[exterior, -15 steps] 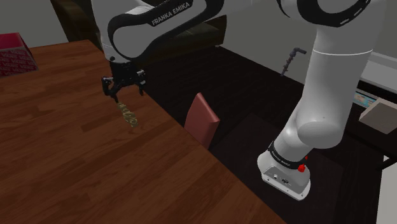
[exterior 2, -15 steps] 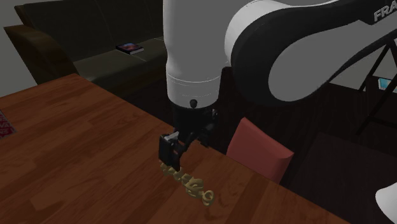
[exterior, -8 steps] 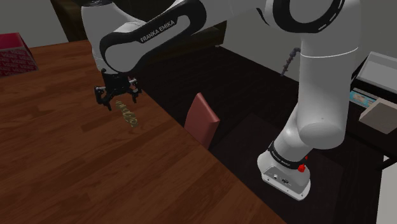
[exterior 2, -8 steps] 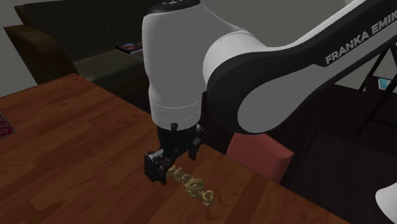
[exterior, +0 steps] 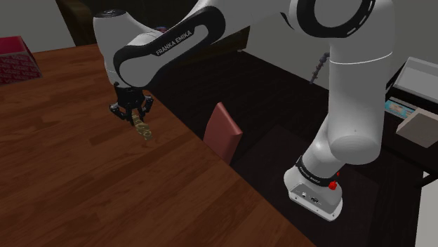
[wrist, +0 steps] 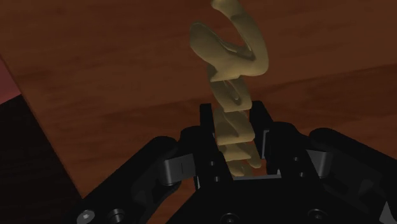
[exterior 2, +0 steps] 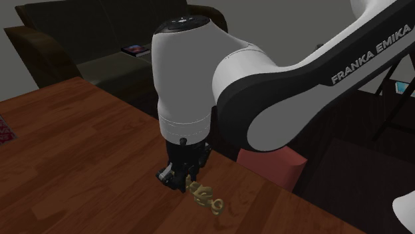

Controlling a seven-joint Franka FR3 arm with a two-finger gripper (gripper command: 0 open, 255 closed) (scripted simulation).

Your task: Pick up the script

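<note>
Currently the all-black two-finger claw (exterior: 132, 114) is down at the reddish-brown wooden counter (exterior: 77, 182). It sits over one end of the tan script (exterior: 144, 130), a string of looping cursive letters lying flat near the counter's edge.

Wrist view: the two black fingers (wrist: 205, 127) press on either side of the script (wrist: 232, 76) at its near end, with no gap showing. Judged closed on it. The rest of the lettering runs out ahead of the claw (wrist: 233, 121) along the wood.

Reason for the hold, as I read it: the grip goes across the narrow width because the piece's length would not fit between the fingers.

Second exterior view: the claw (exterior 2: 178, 178) points straight down, and the script (exterior 2: 207, 198) trails away from it on the wood. It looks gripped but not yet lifted.

Risk: held by one end, the free end may droop or twist on the lift.

A pinkish-red chair back (exterior: 223, 131) stands beside the counter's edge, apart from the script.
</note>
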